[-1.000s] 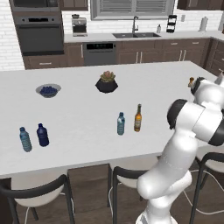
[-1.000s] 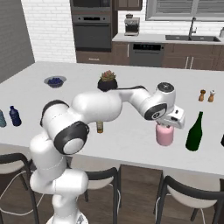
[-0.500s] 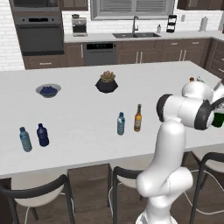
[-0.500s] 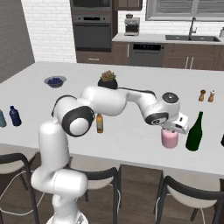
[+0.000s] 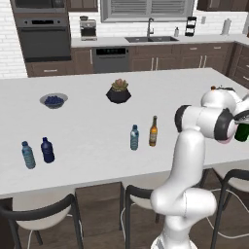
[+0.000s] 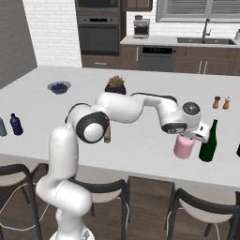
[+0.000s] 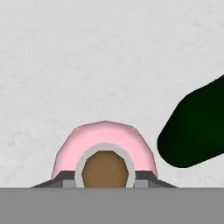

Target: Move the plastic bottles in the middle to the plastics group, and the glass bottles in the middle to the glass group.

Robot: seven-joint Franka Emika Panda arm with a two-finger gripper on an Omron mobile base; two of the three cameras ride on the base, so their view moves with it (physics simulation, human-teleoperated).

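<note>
This place is a home kitchen. Against the back wall there is a built-in oven point(image 5: 39, 41) between dark brown cabinets point(image 5: 160, 61), and a sink with a tall faucet point(image 5: 150, 27) under a window with blinds point(image 5: 147, 8). A coffee machine point(image 5: 88, 28) stands on the back counter, and the wall is of white brick. In front there is a large white island tabletop point(image 5: 87, 116) with dark stools point(image 5: 36, 219) along its near side. On it stand a bowl of berries point(image 5: 53, 100), a potted plant point(image 5: 118, 91) and salt and pepper shakers point(image 6: 221, 102).
</note>
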